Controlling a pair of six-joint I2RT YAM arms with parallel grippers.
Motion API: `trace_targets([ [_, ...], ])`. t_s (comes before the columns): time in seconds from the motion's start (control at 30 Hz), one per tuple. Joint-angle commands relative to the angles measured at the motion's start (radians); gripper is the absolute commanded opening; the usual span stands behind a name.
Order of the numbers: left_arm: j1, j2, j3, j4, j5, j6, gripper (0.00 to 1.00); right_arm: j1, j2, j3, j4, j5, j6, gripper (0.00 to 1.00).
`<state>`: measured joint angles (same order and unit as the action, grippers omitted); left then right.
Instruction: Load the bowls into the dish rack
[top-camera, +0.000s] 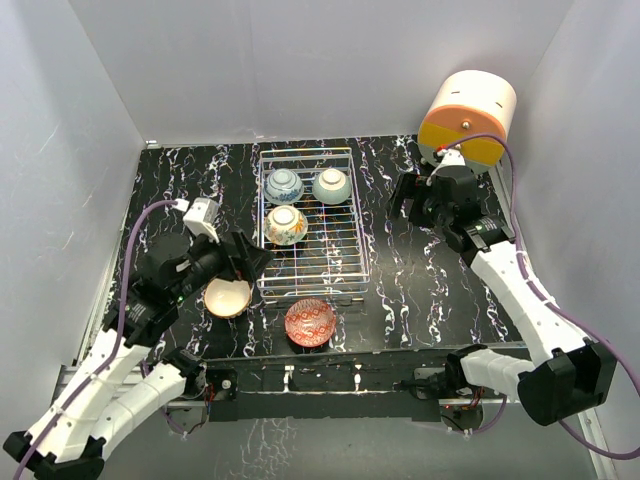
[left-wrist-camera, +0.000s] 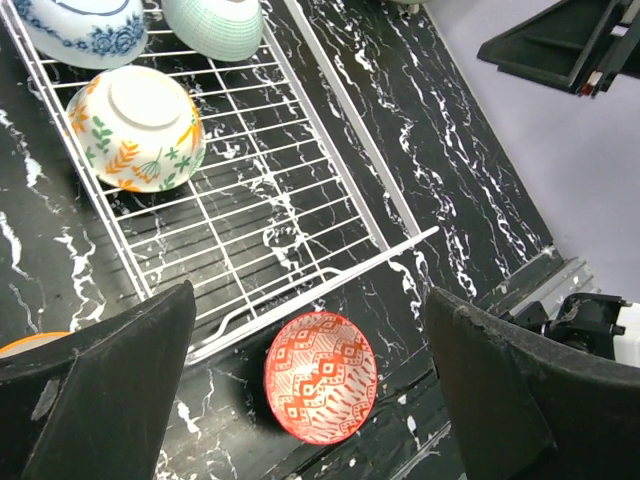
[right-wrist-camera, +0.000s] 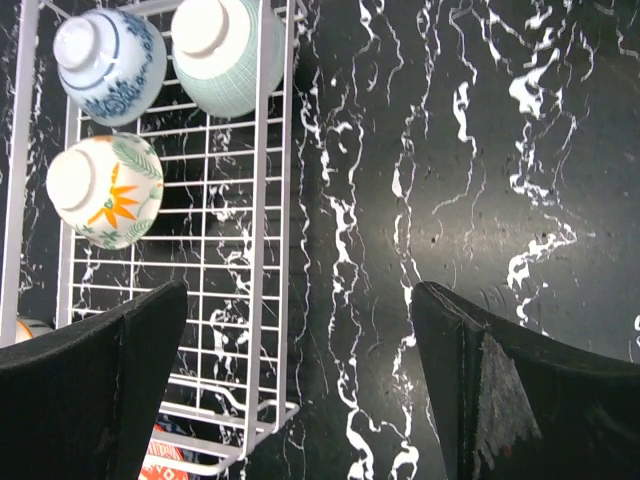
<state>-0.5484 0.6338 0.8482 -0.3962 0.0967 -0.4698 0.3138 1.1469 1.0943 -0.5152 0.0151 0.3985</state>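
The white wire dish rack (top-camera: 340, 262) holds three bowls upside down: a blue-white one (top-camera: 284, 185), a pale mint one (top-camera: 331, 185) and a leafy yellow-green one (top-camera: 286, 225). A red patterned bowl (top-camera: 309, 322) stands upright on the table before the rack's near end; it also shows in the left wrist view (left-wrist-camera: 320, 376). A cream-tan bowl (top-camera: 228, 297) stands upright left of the rack. My left gripper (top-camera: 252, 260) is open and empty, above the table between these two bowls. My right gripper (top-camera: 425, 200) is open and empty, right of the rack.
A cream-and-orange cylindrical unit (top-camera: 467, 117) stands at the back right, just behind the right arm. White walls close in the black marbled table (top-camera: 420, 290) on three sides. The table's near edge runs just below the red bowl.
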Motion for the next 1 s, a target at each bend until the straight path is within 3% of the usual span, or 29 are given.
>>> trace_targets([
  [0.0, -0.008, 0.019, 0.007, 0.093, 0.057, -0.019, 0.95, -0.036, -0.042, 0.001, -0.003, -0.075, -0.004, 0.99],
  [0.33, -0.065, 0.222, 0.175, 0.066, -0.081, 0.036, 0.96, -0.069, -0.037, -0.012, 0.007, -0.155, 0.015, 0.99],
  [0.6, -0.322, 0.331, 0.191, 0.032, -0.451, -0.005, 0.96, -0.068, -0.065, -0.01, -0.027, -0.15, -0.029, 0.99],
  [0.77, -0.366, 0.243, 0.159, -0.09, -0.735, -0.123, 0.96, -0.069, -0.075, -0.021, -0.027, -0.161, -0.045, 0.99],
  [0.97, -0.366, 0.062, 0.062, -0.326, -0.909, -0.373, 0.91, -0.07, -0.078, -0.059, -0.008, -0.194, -0.046, 0.99],
])
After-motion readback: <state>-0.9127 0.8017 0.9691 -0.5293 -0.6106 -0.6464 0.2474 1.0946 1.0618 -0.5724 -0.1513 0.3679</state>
